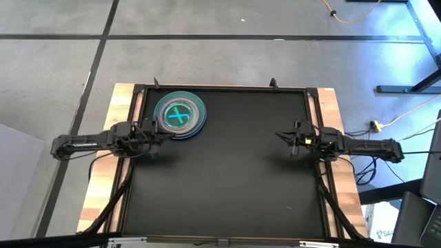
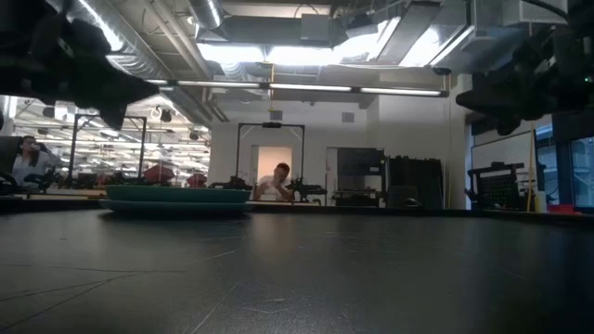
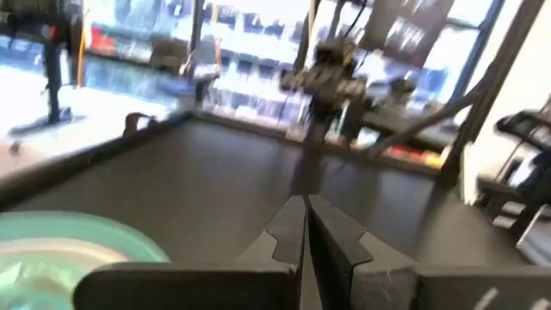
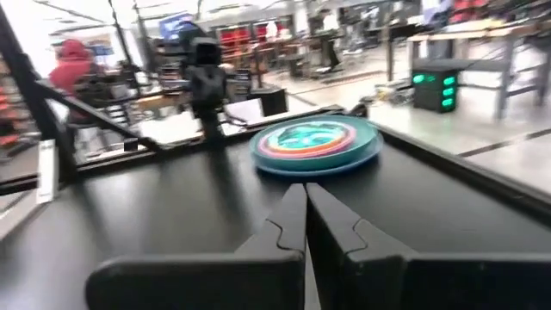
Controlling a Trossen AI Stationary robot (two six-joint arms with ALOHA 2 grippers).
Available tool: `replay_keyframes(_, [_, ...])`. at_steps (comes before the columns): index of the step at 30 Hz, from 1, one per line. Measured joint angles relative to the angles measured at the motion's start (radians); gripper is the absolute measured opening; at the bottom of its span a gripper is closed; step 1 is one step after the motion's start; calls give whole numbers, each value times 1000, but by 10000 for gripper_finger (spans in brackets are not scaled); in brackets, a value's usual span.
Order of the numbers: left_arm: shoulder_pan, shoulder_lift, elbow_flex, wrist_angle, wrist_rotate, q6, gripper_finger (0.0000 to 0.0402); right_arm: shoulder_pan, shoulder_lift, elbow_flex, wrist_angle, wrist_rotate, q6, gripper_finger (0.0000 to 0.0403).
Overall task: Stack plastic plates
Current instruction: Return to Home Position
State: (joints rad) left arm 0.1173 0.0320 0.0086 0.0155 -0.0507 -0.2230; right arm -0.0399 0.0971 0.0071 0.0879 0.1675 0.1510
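On the left part of the black table mat [image 1: 227,179], the round plastic plates [image 1: 180,116] stand in one stack, the large blue one lowest, a small cyan dish on top. The left gripper [image 3: 306,207] hangs just beside it, fingers pressed together, empty. The right gripper [image 4: 304,194] is well apart, likewise closed on nothing.

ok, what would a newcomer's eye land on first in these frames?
The plate stack, rings of blue, teal and pink topped by a cyan cross, sits alone on the black mat, upper left in the high view. The left gripper is shut right beside it; the right gripper is shut, well clear on the opposite side.
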Motion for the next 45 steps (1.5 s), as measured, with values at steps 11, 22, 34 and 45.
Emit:
replay_keyframes(11, [0, -14, 0, -7, 34, 73, 13, 0, -30, 0, -44, -64, -46, 5])
replay_keyframes(22, [0, -14, 0, -7, 35, 73, 13, 0, -28, 1, -55, -67, -20, 5])
replay_keyframes(34, [0, -14, 0, -7, 34, 73, 13, 0, -28, 1, -56, -67, -19, 5])
replay_keyframes(45, [0, -14, 0, -7, 34, 73, 13, 0, -28, 1, -57, -67, -19, 5])
